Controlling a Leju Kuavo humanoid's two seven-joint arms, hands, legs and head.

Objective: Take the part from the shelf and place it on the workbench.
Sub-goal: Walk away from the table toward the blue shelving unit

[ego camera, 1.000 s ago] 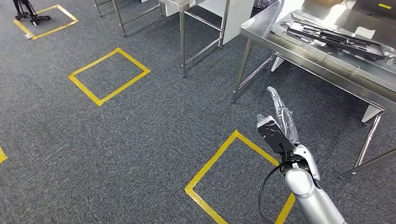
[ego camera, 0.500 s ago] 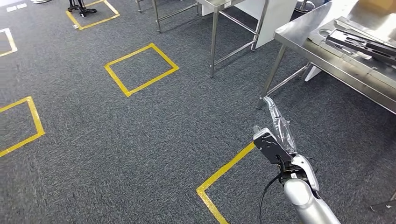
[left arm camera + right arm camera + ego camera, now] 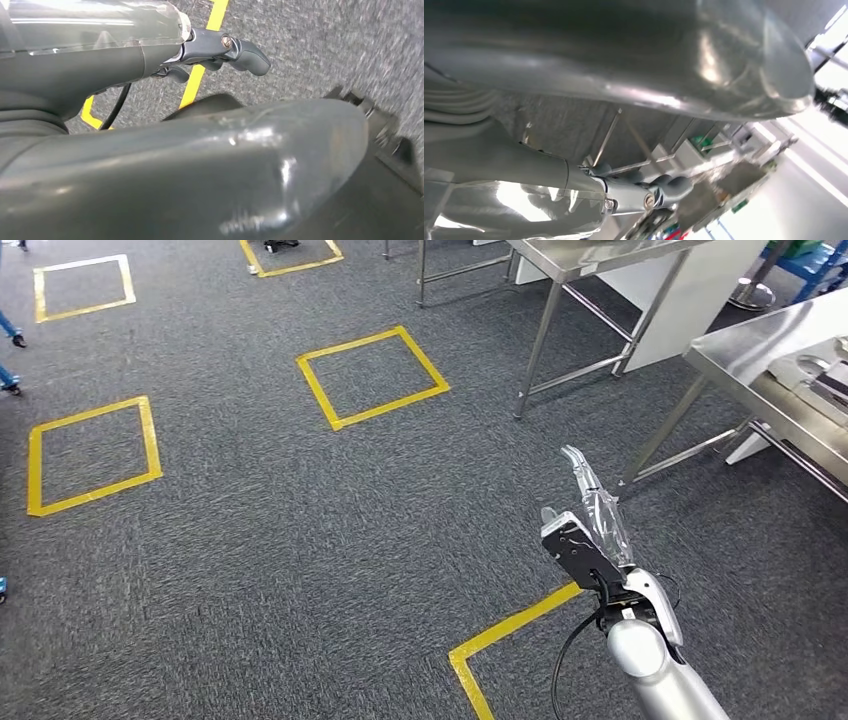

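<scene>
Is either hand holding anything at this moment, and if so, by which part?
Nothing is held. The right hand is raised over the carpet, fingers extended and empty; the left hand hangs over the floor with nothing in it.

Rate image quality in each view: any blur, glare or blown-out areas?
Head view: sharp and evenly lit, mild glare on the workbench. Left wrist view: carpet smeared. Right wrist view: background blown out white and blurred, highlights on the right hand.

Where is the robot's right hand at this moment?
Head view, lower right: the right hand is raised over grey carpet, just above a yellow tape corner.
</scene>
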